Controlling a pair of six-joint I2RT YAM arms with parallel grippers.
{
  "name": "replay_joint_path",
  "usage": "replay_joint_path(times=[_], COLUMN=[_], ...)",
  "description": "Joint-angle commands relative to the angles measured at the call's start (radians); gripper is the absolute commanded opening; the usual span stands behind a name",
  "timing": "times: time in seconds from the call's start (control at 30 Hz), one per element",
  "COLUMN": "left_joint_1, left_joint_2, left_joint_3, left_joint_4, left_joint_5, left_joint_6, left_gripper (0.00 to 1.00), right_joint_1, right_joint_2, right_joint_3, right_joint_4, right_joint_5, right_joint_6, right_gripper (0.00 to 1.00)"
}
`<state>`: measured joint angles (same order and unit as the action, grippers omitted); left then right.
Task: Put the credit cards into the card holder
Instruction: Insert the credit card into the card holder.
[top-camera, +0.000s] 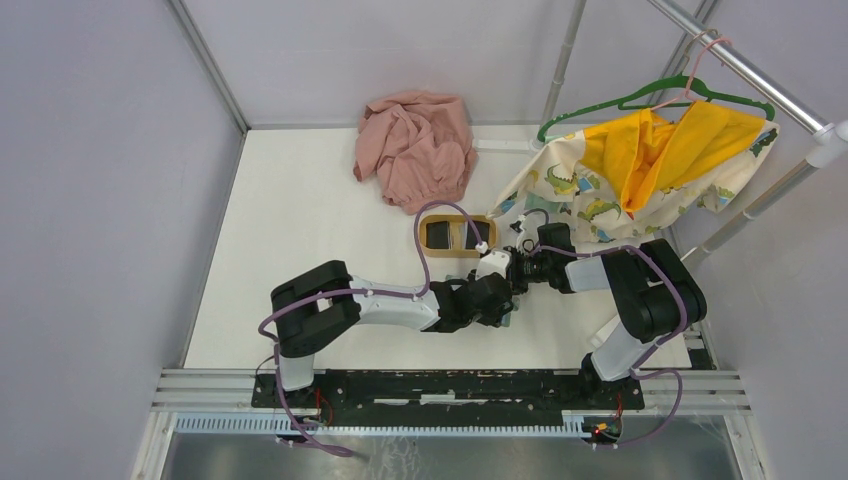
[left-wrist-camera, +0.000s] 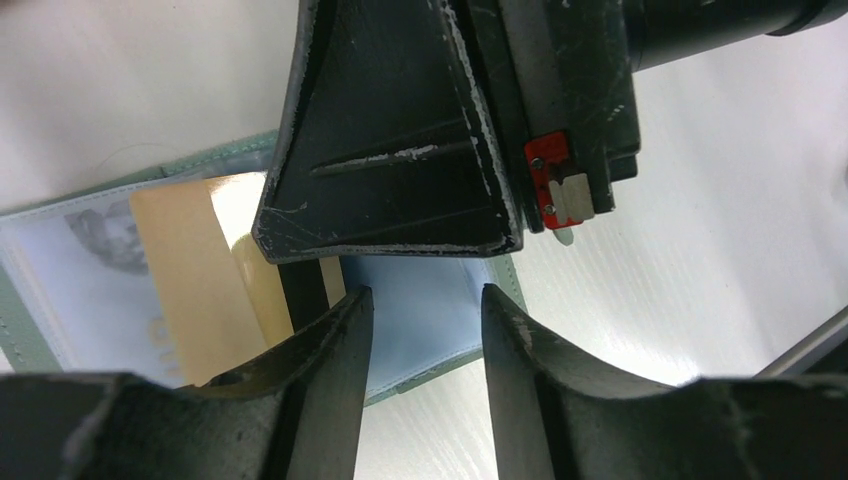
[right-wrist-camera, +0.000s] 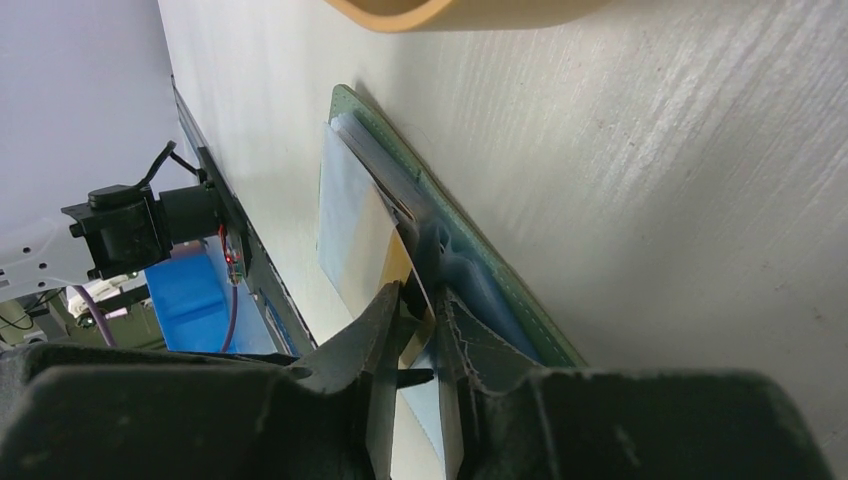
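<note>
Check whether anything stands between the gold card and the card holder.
Nothing visible does. The gold card lies directly on the open card holder, with its edge between the fingers of the right gripper.

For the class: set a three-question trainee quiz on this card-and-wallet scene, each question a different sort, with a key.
1. True or false: the flat grey-green folding card holder lies closed.
2. Multiple choice: the gold-tan plastic card sits between the fingers of which pincer? A) left B) right C) neither
3. Fill in: the small black plastic cards lie in the oval tan wooden ____.

Key
1. False: it lies open, blue-grey inside showing.
2. B: the right pincer; the left pincer is open and empty.
3. tray
</note>
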<state>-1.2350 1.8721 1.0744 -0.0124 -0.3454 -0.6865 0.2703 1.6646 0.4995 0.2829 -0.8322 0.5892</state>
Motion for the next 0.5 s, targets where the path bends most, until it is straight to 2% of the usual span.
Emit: replay_joint_path(times=[0.0, 0.47], left_joint_1=[0.003, 0.021], left_joint_2=[0.003, -0.005], left_joint_3=[0.025, 0.026], left_joint_4=[-0.041, -0.064], left_joint_5=[-0.083, -0.113], left_joint_6=[0.008, 0.023], left_gripper=[0.53, 0.61], right_joint_1=[0.007, 0.007], right_joint_2=[0.019, 0.017], right_joint_3=[0.010, 0.028], right_joint_4=[-0.016, -0.031], right_joint_5=[0.054, 0.021], right_joint_6=[-0.035, -0.071], right_gripper=[0.26, 0.46])
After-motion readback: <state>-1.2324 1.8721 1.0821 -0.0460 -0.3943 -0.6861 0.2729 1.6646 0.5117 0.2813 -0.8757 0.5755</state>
